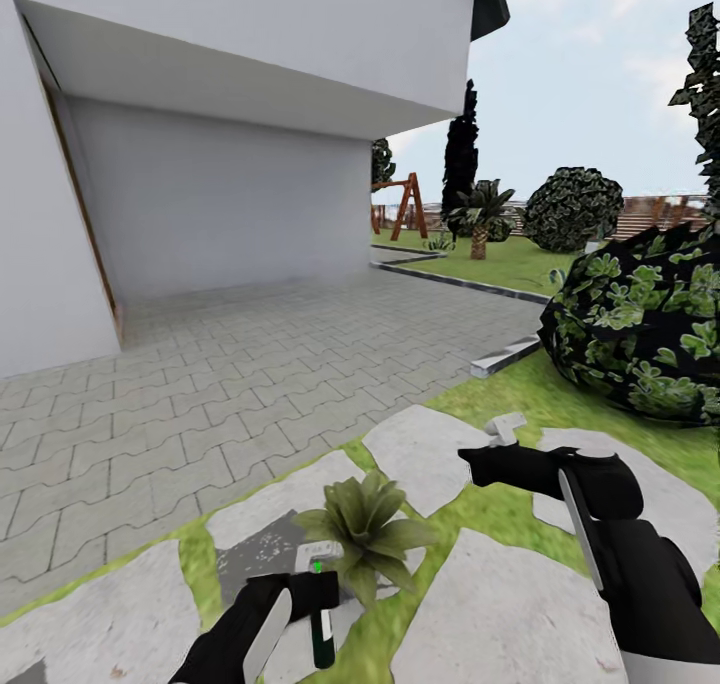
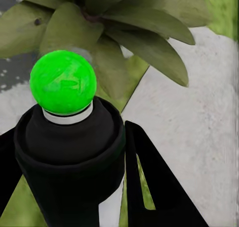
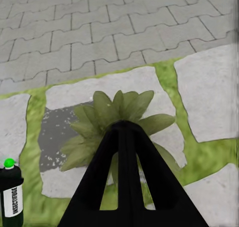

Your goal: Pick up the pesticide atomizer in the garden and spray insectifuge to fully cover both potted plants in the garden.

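Note:
My left gripper (image 1: 318,592) is shut on the pesticide atomizer (image 1: 322,619), a dark bottle with a white label and a bright green tip (image 2: 63,81). The bottle stands upright between the black fingers (image 2: 152,179); it is also at the edge of the right wrist view (image 3: 11,194). Just beyond the nozzle sits one potted plant (image 1: 368,529), a low rosette of pointed green leaves (image 3: 117,120) on a stepping stone. Whitish insectifuge specks (image 3: 54,137) dot a dark patch of stone beside it. My right gripper (image 1: 497,454) hovers shut and empty right of the plant. The second potted plant is out of view.
A big dark leafy bush (image 1: 640,324) stands close on the right. Pale stepping stones (image 1: 440,449) lie in grass around me. Grey paving (image 1: 250,364) runs to the white house wall (image 1: 220,194). A swing frame (image 1: 405,209) and a palm (image 1: 480,214) stand far back.

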Motion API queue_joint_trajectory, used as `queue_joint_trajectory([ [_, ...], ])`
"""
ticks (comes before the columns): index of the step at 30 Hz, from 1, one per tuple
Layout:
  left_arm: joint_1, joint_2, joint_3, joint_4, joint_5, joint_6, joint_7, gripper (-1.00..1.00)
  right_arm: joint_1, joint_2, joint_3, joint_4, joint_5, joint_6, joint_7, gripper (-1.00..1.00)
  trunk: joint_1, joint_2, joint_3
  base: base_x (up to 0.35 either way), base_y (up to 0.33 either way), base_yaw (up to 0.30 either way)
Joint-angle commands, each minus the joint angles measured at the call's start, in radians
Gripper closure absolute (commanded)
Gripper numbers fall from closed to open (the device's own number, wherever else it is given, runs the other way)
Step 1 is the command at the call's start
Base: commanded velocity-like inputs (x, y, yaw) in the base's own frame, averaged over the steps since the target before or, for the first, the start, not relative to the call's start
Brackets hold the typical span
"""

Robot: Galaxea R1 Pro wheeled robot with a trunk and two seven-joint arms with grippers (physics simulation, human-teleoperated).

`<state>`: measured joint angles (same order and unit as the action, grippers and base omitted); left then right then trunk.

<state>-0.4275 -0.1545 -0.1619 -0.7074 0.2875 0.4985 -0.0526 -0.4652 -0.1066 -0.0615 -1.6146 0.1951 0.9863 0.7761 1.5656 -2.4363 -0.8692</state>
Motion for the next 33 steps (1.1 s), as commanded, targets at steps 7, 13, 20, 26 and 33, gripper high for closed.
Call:
queue_joint_trajectory([
  [7, -0.006, -0.005, 0.001, 0.008, 0.002, 0.09, 0.003, 1.0, 0.0, -0.001, -0.001, -0.001, 0.01, 0.002, 0.012, 1.0, 0.0, 0.0, -0.001, 0.054, -0.265, 0.0],
  [13, -0.037, 0.003, 0.008, 0.094, 0.001, 0.139, 0.005, 1.0, 0.0, -0.003, -0.001, -0.001, 0.01, 0.002, 0.012, 1.0, 0.0, 0.0, -0.001, 0.014, -0.035, 0.0],
  [20, -0.079, 0.045, 0.01, 0.18, -0.006, 0.147, 0.008, 1.0, 0.002, -0.004, -0.001, -0.001, 0.01, 0.002, 0.012, 1.0, 0.0, 0.0, -0.001, 0.001, -0.001, 0.0],
  [26, -0.112, 0.068, 0.011, 0.066, -0.007, 0.156, -0.001, 1.0, 0.002, -0.003, -0.002, -0.001, 0.01, 0.002, 0.012, 1.0, 0.0, 0.0, -0.001, 0.0, 0.0, 0.0],
  [33, -0.219, 0.063, 0.012, 0.004, -0.003, 0.333, -0.002, 1.0, 0.0, -0.006, -0.003, -0.001, 0.01, 0.002, 0.012, 1.0, 0.0, 0.0, -0.001, 0.0, 0.0, 0.0],
])
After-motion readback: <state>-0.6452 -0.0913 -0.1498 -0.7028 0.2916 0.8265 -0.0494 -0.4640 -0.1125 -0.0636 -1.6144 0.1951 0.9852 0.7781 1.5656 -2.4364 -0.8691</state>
